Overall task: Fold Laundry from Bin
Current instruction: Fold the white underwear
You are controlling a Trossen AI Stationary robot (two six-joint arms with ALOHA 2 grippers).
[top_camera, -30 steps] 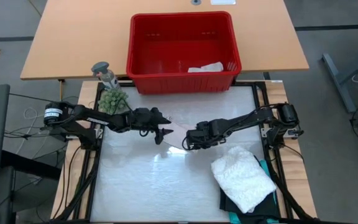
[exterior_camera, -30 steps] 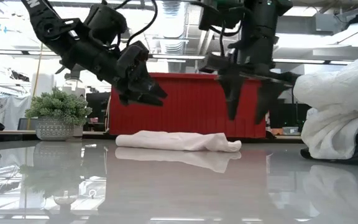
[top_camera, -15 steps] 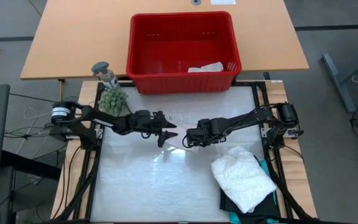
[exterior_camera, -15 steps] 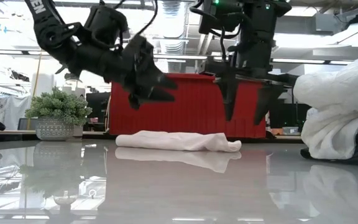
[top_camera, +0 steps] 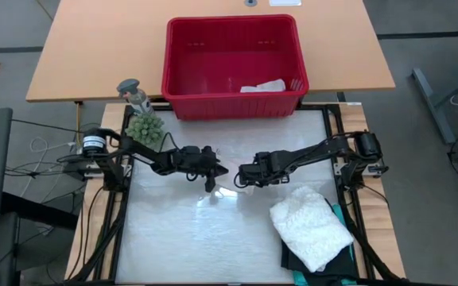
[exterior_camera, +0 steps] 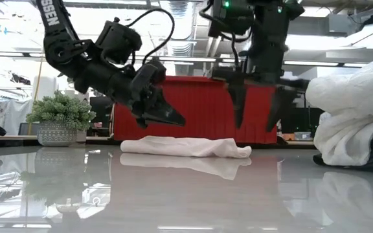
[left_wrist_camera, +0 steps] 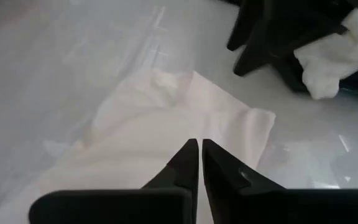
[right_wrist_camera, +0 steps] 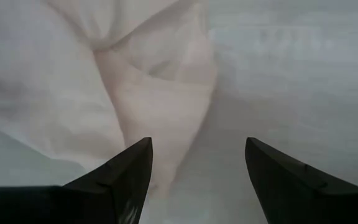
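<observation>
A small white cloth (exterior_camera: 186, 147) lies crumpled flat on the white table, between my two grippers. My left gripper (exterior_camera: 177, 121) is shut and slants down over the cloth's left part (left_wrist_camera: 166, 118), a little above it. My right gripper (exterior_camera: 254, 123) is open and points down over the cloth's right end (right_wrist_camera: 160, 93). Its fingers stand apart above the cloth and do not touch it. The red bin (top_camera: 233, 103) stands at the table's far edge with a white piece (top_camera: 262, 86) inside.
A folded white lacy top (top_camera: 310, 225) rests on teal and black garments at the near right corner. A small potted plant (top_camera: 144, 127) stands at the far left beside the bin. Bare table surface lies in front of the cloth toward the near edge.
My left gripper has gone down and toward the table's right, coming in over the cloth, and its fingers have shut. The cloth has stayed where it was.
</observation>
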